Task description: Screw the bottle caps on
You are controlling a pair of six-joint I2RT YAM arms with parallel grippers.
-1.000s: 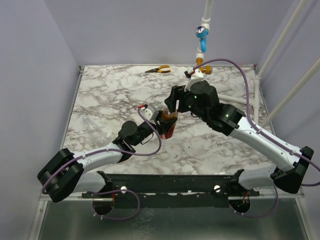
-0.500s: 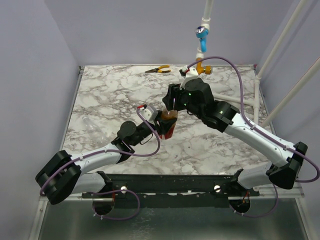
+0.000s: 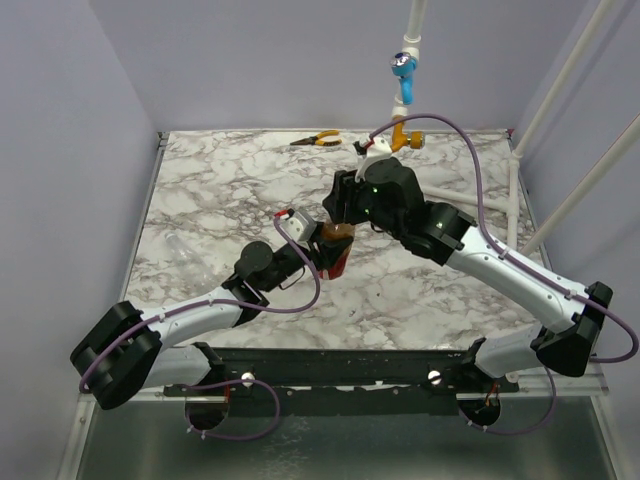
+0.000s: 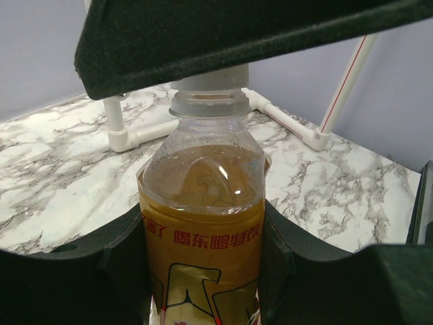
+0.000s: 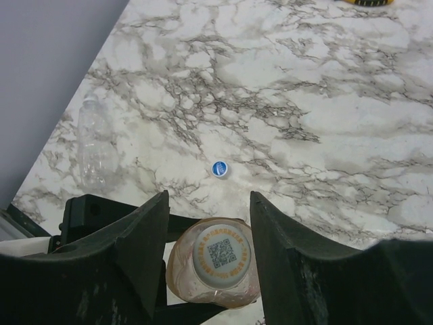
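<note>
Clamping the bottle [image 4: 203,203] on both sides of its label, the left jaws are closed on it and hold it upright near the middle of the marble surface [image 3: 220,190]. Whether its base rests on the surface cannot be told. Amber liquid fills it up to the shoulder. A white cap [image 5: 220,253] with a printed square code on top sits on the neck.

The right jaws hang over the bottle from above, one finger on each side of that cap. In the right wrist view a gap shows on both sides, so they stand open and grip nothing.

A small blue cap [image 5: 218,168] lies alone on the surface, apart from the held bottle. A clear empty bottle [image 5: 95,139] lies on its side near the left edge. Orange-handled pliers [image 3: 318,140] rest at the far edge, and a light-blue valve handle [image 3: 404,75] sits on the white pipe behind it.
</note>
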